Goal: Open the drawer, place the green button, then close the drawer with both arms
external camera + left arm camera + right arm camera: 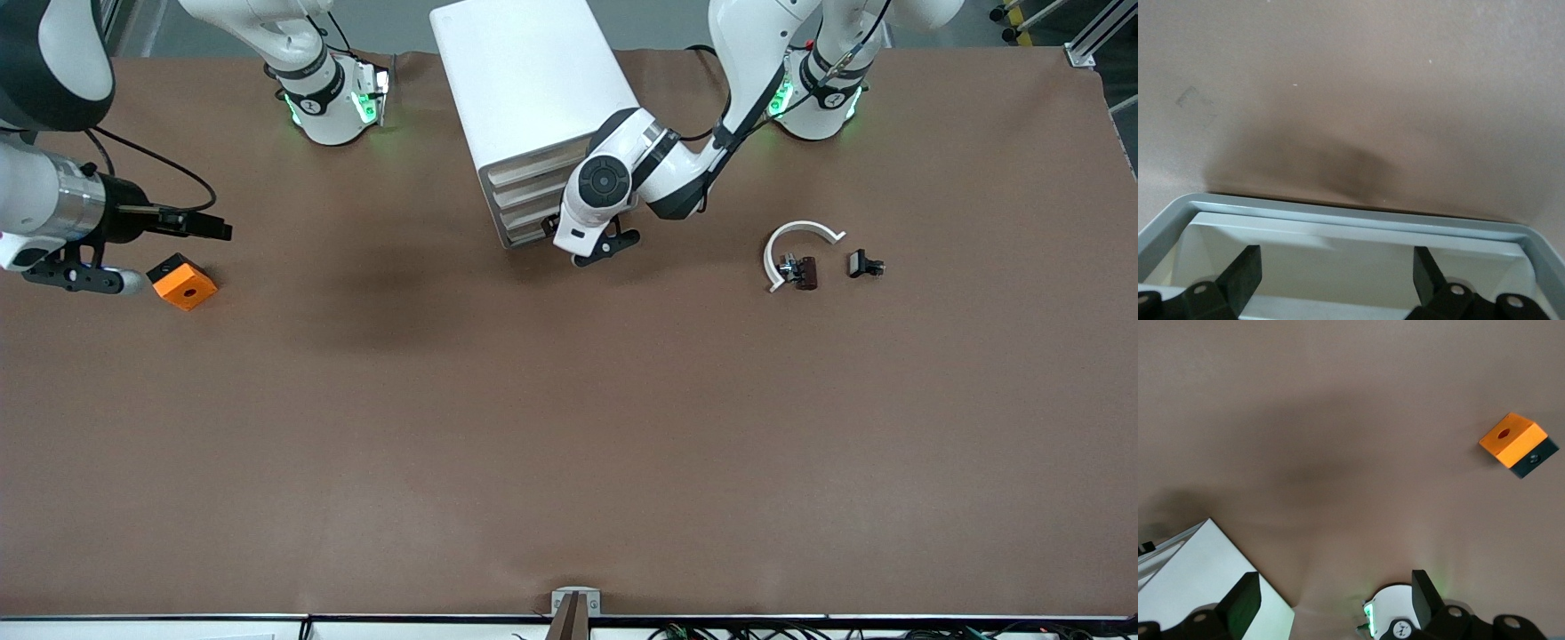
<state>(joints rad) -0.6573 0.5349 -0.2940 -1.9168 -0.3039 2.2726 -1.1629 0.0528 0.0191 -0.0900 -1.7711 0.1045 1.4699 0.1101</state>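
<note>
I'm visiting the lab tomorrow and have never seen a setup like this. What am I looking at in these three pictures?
Two white robot arms stand at a brown table. The big picture looks down from a high camera facing them. The other two come from a camera on each arm's wrist. Each arm ends in a two-finger end effector. The left end effector is open over the lowest drawer of the white cabinet, and the drawer's white front shows. The right end effector, also open, moves over the table by an orange block. Toward the left arm's end lie a white curved piece, a small dark part and a black clip. Nothing is held.
</note>
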